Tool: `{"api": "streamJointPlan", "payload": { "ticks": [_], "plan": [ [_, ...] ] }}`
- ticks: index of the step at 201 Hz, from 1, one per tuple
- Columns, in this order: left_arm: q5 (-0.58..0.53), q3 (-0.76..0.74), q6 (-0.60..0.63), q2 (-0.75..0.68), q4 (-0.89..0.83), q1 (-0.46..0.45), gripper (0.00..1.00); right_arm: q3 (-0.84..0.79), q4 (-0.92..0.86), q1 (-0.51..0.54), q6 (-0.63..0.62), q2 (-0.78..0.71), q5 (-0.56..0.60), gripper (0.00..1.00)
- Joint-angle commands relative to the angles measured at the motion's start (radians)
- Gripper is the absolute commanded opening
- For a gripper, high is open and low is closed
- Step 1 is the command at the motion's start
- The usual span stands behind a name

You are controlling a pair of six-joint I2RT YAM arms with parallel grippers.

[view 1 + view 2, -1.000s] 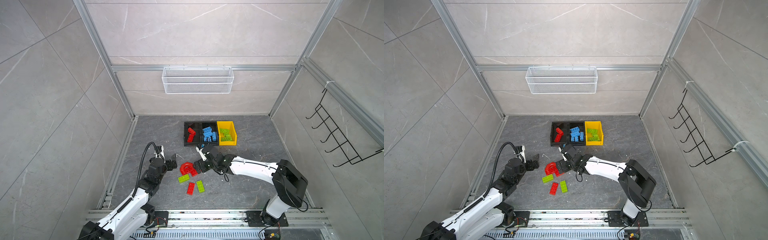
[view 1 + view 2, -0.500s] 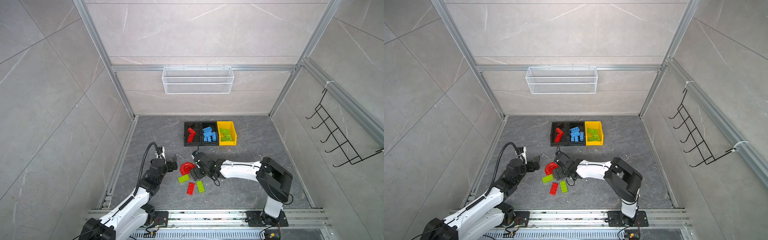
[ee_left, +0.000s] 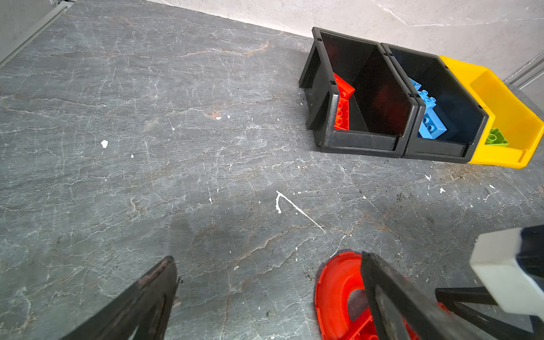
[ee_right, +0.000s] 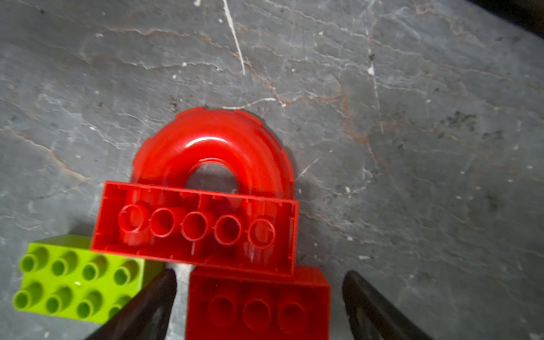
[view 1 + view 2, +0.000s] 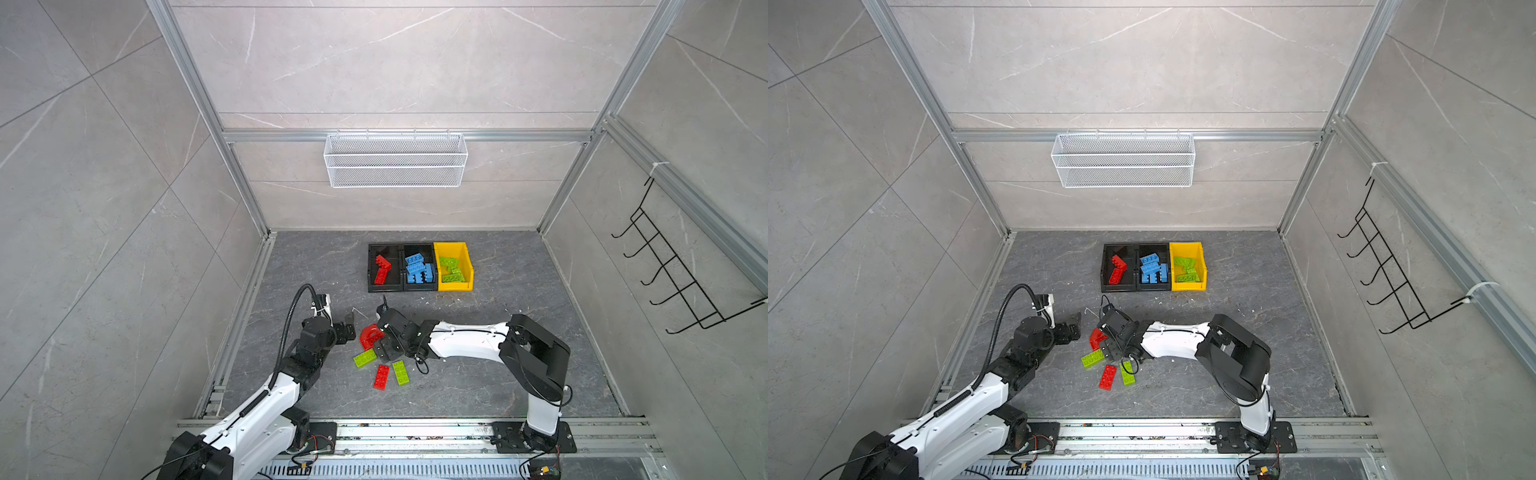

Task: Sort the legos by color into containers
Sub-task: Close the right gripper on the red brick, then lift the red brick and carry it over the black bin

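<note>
Three joined containers stand at the back: a black bin point(image 5: 384, 288) with red legos, a black bin point(image 5: 419, 289) with blue ones, and a yellow bin point(image 5: 468, 266) with green ones. Loose on the floor lie a red arch point(image 5: 369, 335), a green brick point(image 5: 365, 358), a red brick point(image 5: 381, 377) and another green brick point(image 5: 400, 372). My right gripper point(image 5: 381, 340) is open and low beside the arch. In the right wrist view its jaws straddle another red brick point(image 4: 257, 303) with gaps on both sides. My left gripper point(image 5: 352, 328) is open over bare floor, just left of the arch point(image 3: 335, 288).
A white wire basket point(image 5: 395, 160) hangs on the back wall, and a black hook rack point(image 5: 673, 274) on the right wall. The grey floor is ringed by metal frame rails. The two grippers are close together around the arch.
My right gripper has moved a little left and nearer, over the red brick by the arch. The left arm has barely shifted.
</note>
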Motion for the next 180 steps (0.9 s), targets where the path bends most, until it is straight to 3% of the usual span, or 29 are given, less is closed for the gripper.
{"api": "streamJointPlan", "payload": {
  "ticks": [1, 58, 109, 146, 180],
  "plan": [
    [-0.003, 0.027, -0.008, -0.019, 0.024, 0.004, 0.99, 0.015, -0.045, 0.002, 0.001, 0.036, 0.029, 0.89],
    [-0.017, 0.023, -0.001, -0.03, 0.022, 0.004, 0.99, 0.004, -0.03, 0.0, -0.004, 0.038, 0.021, 0.82],
    [-0.024, 0.023, 0.0, -0.036, 0.018, 0.004, 0.99, -0.031, -0.023, -0.007, -0.006, -0.036, 0.012, 0.65],
    [-0.028, 0.019, -0.002, -0.055, 0.013, 0.004, 0.99, -0.092, 0.066, -0.076, -0.005, -0.143, -0.105, 0.55],
    [-0.031, 0.014, -0.004, -0.06, 0.013, 0.004, 0.99, -0.031, 0.077, -0.188, -0.035, -0.129, -0.217, 0.47]
  ]
}}
